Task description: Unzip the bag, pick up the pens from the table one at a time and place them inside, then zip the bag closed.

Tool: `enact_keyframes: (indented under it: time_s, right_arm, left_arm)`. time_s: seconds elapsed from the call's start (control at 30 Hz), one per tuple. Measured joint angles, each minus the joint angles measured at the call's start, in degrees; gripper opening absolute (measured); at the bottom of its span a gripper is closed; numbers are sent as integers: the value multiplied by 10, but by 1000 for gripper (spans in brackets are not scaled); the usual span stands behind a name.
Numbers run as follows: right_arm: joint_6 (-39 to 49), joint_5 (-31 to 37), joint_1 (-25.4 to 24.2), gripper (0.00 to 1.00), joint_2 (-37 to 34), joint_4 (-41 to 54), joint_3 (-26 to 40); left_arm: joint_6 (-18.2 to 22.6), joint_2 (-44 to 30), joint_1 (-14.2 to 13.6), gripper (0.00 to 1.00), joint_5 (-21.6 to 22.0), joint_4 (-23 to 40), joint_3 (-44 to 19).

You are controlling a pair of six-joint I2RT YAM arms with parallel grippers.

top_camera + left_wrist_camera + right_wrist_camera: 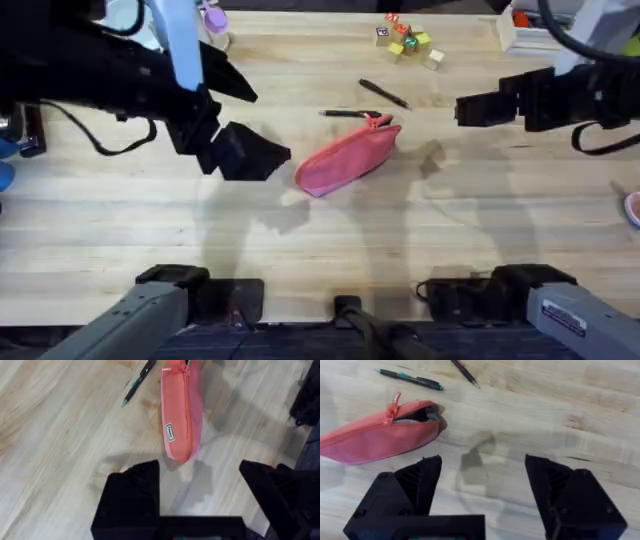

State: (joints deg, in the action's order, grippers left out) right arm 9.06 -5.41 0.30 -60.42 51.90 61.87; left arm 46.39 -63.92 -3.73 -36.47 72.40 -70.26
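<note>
The pink bag lies at an angle in the middle of the table. Its zipper is parted a little at the end with the pink pull, where a dark gap shows; the rest looks zipped. Two pens lie just behind it: one with a green tip and a dark one. My left gripper hangs open above the table, left of the bag's near end. To the right of the bag my right gripper is open, holding nothing.
Several small coloured blocks sit at the back of the table. A white box stands at the back right and a purple-topped object at the back left. A pink item pokes in at the right edge.
</note>
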Motion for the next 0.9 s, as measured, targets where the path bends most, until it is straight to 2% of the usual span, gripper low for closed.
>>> enact_keyframes:
  time_s: [0.43,0.77,0.9]
  right_arm:
    - [0,0,0,996,0,0,0]
    - [0,0,0,996,0,5,0]
    - [0,0,0,995,0,5,0]
  left_arm:
    - [13,-36,0,994,-14,-16,0]
    - [16,-88,0,995,-34,11,1]
    - [22,-111,0,995,-44,-16,33]
